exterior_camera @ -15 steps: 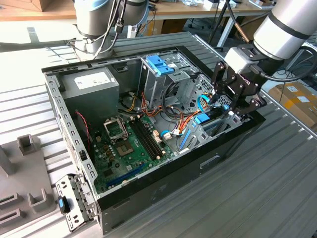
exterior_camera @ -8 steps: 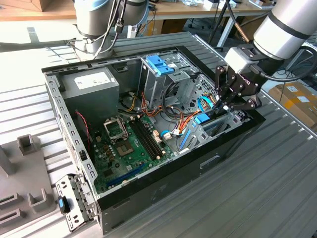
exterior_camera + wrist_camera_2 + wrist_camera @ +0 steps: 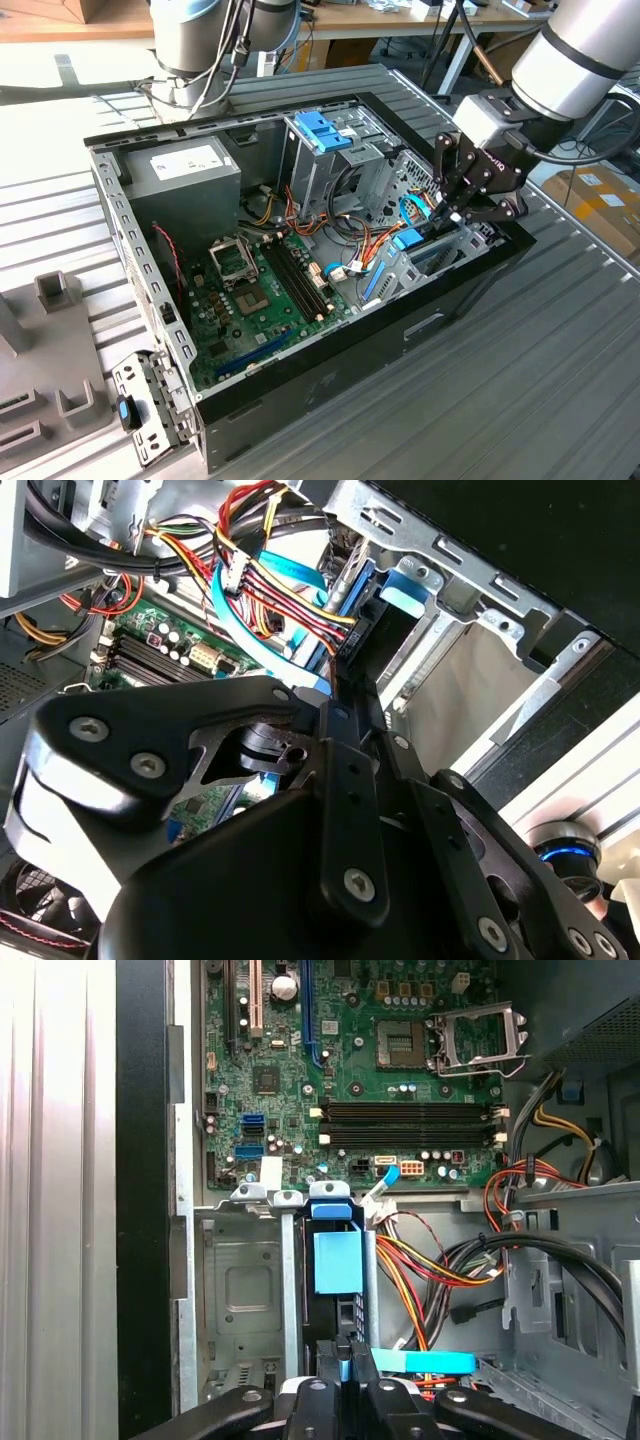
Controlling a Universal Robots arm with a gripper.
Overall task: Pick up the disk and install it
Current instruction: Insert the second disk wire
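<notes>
The disk stands on edge in the drive bay at the front corner of the open computer case, on the exterior view's right. Its light-blue carrier rail runs down between the bay's grey metal walls, and the rail's end also shows beyond the fingers in the second wrist view. My gripper reaches down into that bay from above. In both wrist views its black fingers are pressed together at the black middle part of the disk's top. The disk's lower part is hidden inside the bay.
Bundles of red, yellow and black cables and a light-blue ribbon cable lie right beside the bay. A broad blue handle on a grey cage stands behind, with the motherboard and power supply towards the exterior view's left.
</notes>
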